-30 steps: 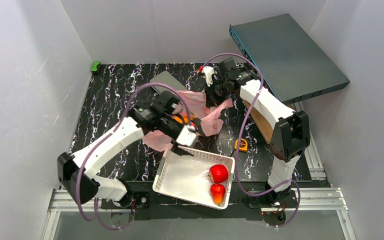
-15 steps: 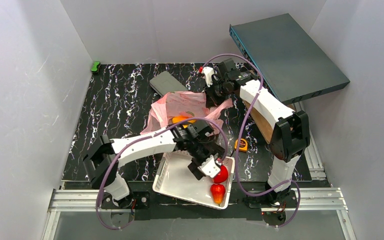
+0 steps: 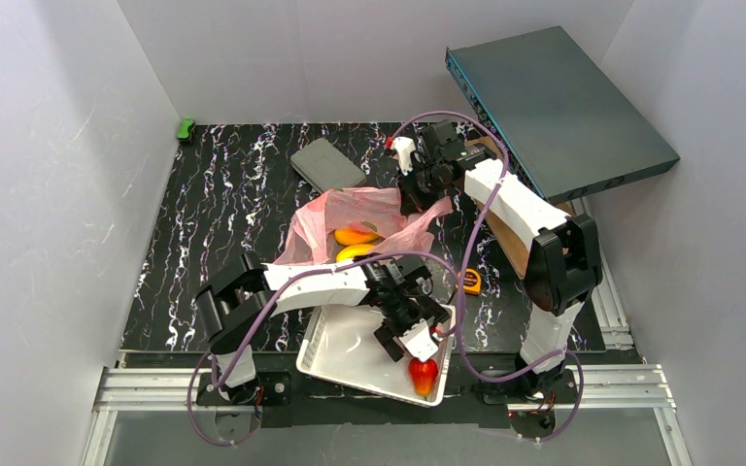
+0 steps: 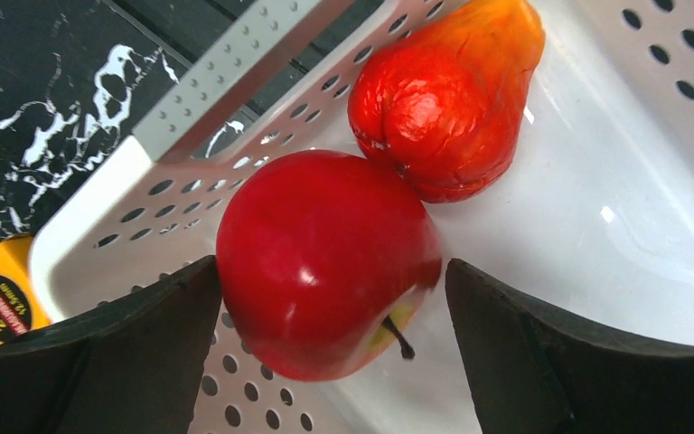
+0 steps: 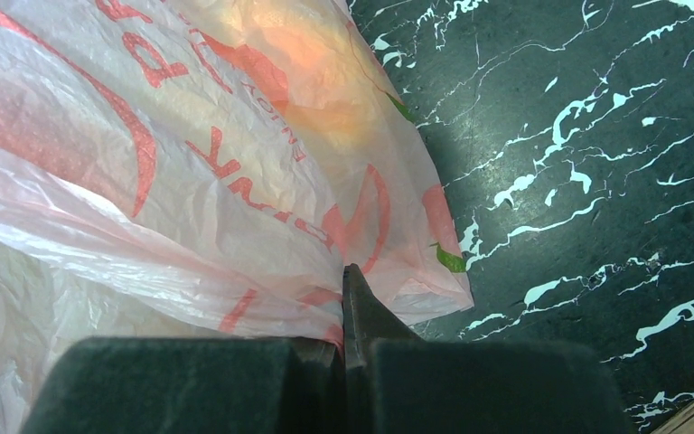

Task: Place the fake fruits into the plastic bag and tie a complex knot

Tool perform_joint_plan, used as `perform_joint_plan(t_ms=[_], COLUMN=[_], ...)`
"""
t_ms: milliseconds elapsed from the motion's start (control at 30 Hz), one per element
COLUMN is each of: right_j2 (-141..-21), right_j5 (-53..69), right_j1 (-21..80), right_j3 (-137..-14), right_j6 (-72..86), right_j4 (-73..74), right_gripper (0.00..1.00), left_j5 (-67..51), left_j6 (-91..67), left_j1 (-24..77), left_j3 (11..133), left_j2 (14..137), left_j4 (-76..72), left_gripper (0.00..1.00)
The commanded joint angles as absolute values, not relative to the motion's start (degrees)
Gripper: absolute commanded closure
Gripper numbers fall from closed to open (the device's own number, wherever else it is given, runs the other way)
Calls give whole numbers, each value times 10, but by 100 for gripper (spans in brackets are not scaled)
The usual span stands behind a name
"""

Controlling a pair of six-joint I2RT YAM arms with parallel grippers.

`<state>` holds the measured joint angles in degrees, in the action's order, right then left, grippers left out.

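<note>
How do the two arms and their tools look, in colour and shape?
Both arms have white shells on the long links and black joints: left arm, right arm. A thin purple cable loops along each. The left tool has broad matte black fingers; the right tool looks alike. A small red tab shows on the right tool.

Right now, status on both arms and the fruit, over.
Left fingers open, straddling the red apple in the basket. Right fingers shut on the plastic bag; banana, mango inside. Pointed fruit touches apple.

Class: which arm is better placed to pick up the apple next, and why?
Left: the left gripper, open, straddles the apple in the basket; the right gripper is shut on the bag.
</note>
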<state>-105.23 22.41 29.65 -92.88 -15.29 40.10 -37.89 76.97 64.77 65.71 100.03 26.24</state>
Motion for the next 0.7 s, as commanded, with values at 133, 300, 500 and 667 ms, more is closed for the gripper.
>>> perform_joint_plan(t_ms=[133, 300, 500, 667], right_j2=[-1020, -1016, -1019, -1015], right_j5=[222, 224, 233, 241], right_j1=[300, 300, 301, 300], right_j3=[-920, -919, -918, -919], right_j6=[-166, -167, -168, -165], right_j4=[385, 385, 388, 389], right_gripper=[99, 99, 99, 99], left_j5=[-359, -409, -444, -498], left_j6=[761, 691, 663, 588], left_j1=[647, 614, 593, 499], left_j3=[620, 622, 636, 719], left_j2=[986, 895, 773, 729], left_j4=[260, 284, 343, 400], left_gripper=[37, 55, 59, 59])
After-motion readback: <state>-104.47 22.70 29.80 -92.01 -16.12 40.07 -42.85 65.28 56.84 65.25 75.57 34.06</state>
